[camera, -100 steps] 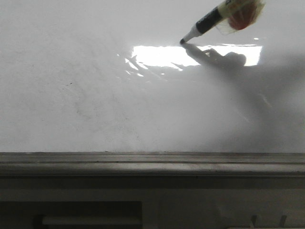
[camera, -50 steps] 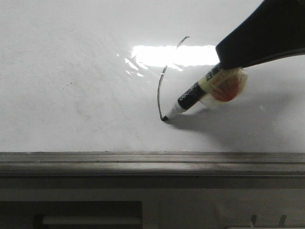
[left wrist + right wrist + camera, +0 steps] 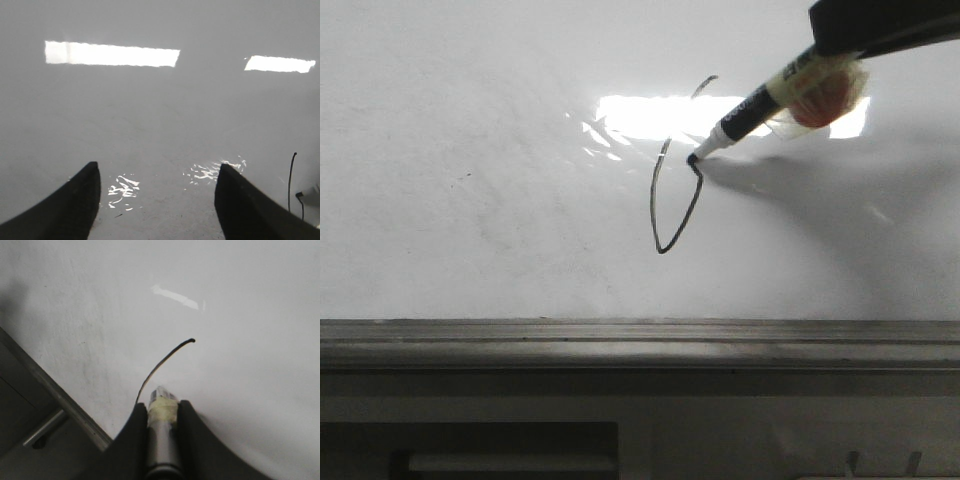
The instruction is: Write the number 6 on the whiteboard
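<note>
The whiteboard (image 3: 470, 200) fills the front view, glossy white with faint smudges. On it is the number 6 (image 3: 656, 205), a thin black line: a curved tail from the upper right, a point at the bottom and a stroke rising on the right. My right gripper (image 3: 163, 408) is shut on a black marker (image 3: 745, 112) wrapped in yellowish tape; its tip touches the board at the top of the rising stroke. The right wrist view shows the tail (image 3: 165, 360). My left gripper (image 3: 157, 172) is open and empty over bare board; the line's edge (image 3: 291, 177) shows beside it.
A grey metal bottom rail (image 3: 640, 340) runs along the board's near edge, also in the right wrist view (image 3: 60, 400). A bright rectangular light reflection (image 3: 640, 116) lies beside the tail. The arm's shadow (image 3: 840, 210) falls right of the marker.
The marker drew the tail down from the upper right to the bottom point, then moved up and right, adding the loop's right side. The left gripper shows only now.
</note>
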`<move>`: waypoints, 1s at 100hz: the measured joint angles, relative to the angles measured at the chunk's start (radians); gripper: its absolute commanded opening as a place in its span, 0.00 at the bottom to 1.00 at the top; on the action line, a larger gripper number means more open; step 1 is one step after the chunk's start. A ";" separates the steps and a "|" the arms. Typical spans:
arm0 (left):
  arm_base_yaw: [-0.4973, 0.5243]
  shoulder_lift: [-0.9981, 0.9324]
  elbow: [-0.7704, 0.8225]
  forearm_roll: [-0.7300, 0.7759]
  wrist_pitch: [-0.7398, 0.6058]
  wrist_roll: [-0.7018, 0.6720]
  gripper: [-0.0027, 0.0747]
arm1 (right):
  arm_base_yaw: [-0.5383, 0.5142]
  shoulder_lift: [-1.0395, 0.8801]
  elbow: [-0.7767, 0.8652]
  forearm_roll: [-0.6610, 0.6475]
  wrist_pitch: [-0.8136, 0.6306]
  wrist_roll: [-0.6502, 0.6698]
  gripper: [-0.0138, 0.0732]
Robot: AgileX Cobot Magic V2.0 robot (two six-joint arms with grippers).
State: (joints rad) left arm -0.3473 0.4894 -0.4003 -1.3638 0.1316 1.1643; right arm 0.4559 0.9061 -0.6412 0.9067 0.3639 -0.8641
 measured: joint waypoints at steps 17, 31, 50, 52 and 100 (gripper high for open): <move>0.000 0.000 0.000 0.000 0.000 0.000 0.60 | 0.045 0.061 -0.045 0.002 -0.010 0.002 0.11; 0.000 0.000 0.000 0.000 0.000 0.000 0.60 | 0.055 0.096 -0.072 0.002 0.086 0.002 0.11; 0.000 0.000 0.000 0.000 0.076 0.001 0.60 | 0.055 0.065 -0.080 -0.012 0.266 0.002 0.11; 0.000 0.000 0.000 0.002 0.090 0.001 0.60 | 0.055 0.065 -0.080 -0.013 0.275 0.002 0.11; -0.024 0.224 -0.113 0.022 0.439 0.115 0.60 | 0.055 0.104 -0.203 -0.028 0.357 0.002 0.11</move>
State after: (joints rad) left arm -0.3715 0.7138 -0.5132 -1.3418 0.5703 1.2790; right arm 0.5106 1.0104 -0.8438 0.8790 0.7212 -0.8622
